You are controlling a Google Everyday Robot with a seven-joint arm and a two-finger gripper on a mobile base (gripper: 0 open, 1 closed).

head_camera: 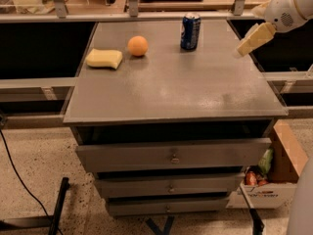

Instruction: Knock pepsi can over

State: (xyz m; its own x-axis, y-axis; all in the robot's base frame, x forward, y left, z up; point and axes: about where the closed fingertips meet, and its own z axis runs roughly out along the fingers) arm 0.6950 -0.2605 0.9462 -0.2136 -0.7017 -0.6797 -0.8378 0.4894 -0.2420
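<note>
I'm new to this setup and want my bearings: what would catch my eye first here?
The blue pepsi can stands upright at the far edge of the cabinet top, with the gripper hovering to its right, apart from it, near the right edge. Left of the can sit an orange ball and, further left, a yellow sponge.
</note>
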